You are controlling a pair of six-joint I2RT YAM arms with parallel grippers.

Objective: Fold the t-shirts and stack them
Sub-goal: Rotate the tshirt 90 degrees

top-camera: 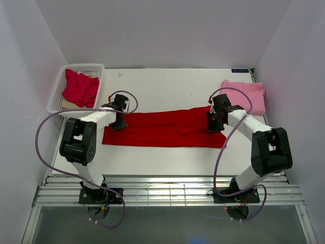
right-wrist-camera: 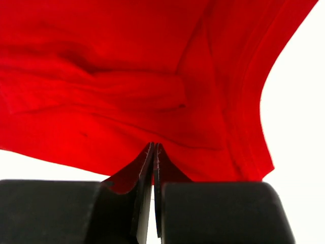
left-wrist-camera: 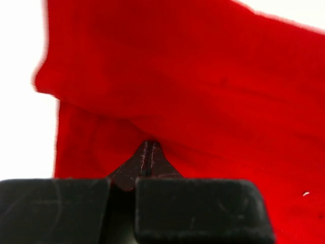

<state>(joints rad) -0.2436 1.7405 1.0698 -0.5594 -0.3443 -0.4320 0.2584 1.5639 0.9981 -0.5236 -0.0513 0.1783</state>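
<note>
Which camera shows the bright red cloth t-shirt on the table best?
Top external: the whole bright red cloth t-shirt lies folded into a long strip. Each wrist view shows only a close patch by its jaws.

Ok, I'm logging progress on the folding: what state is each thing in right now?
red t-shirt: laid flat, folded into a long strip.
pink t-shirt: folded, at the far right corner.
crimson t-shirt: crumpled in the basket.
left gripper: shut on the red t-shirt's edge.
right gripper: shut on the red t-shirt's edge.
</note>
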